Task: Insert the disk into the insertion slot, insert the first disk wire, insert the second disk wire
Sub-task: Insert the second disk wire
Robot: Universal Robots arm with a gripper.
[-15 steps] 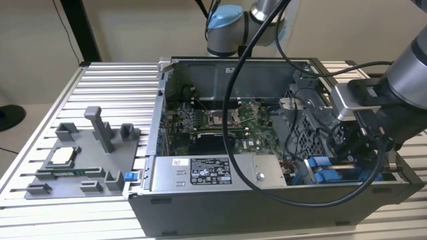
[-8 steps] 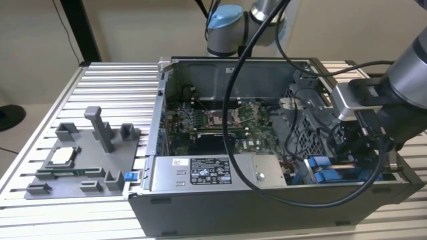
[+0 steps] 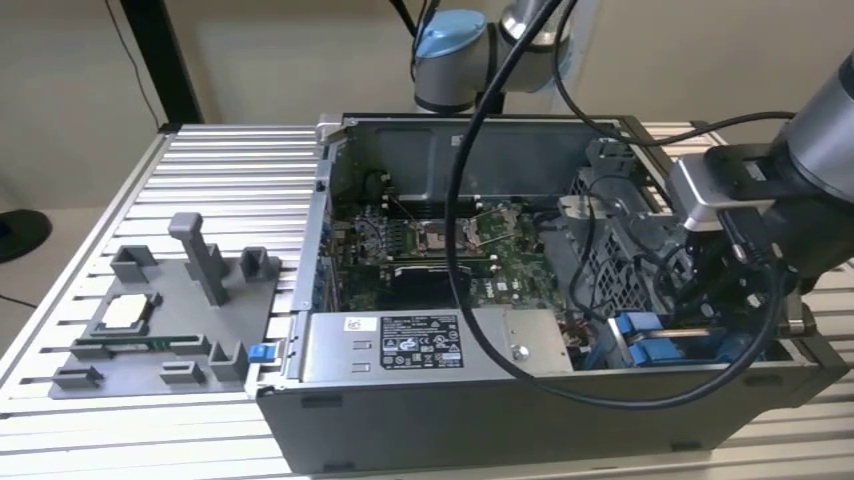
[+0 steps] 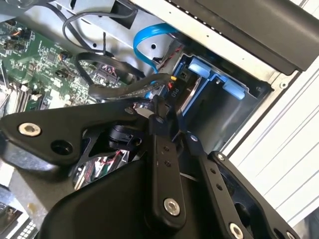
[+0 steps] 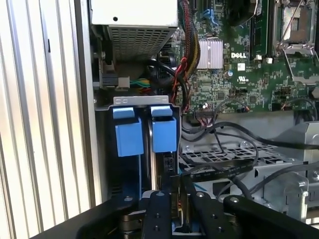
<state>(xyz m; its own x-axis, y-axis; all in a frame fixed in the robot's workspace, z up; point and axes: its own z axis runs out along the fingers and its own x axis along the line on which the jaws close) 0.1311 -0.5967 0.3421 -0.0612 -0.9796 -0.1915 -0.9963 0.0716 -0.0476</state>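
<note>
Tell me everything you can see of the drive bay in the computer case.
The insertion slot is a rectangular bay of grey metal in a corner of the open case, next to the power supply. Two bright blue plastic tabs stand side by side at its edge, with a narrow dark gap between them. A blue carrier frame sits in the bay in the second wrist view. The gripper hangs right at the bay's mouth, among black cables.
</note>
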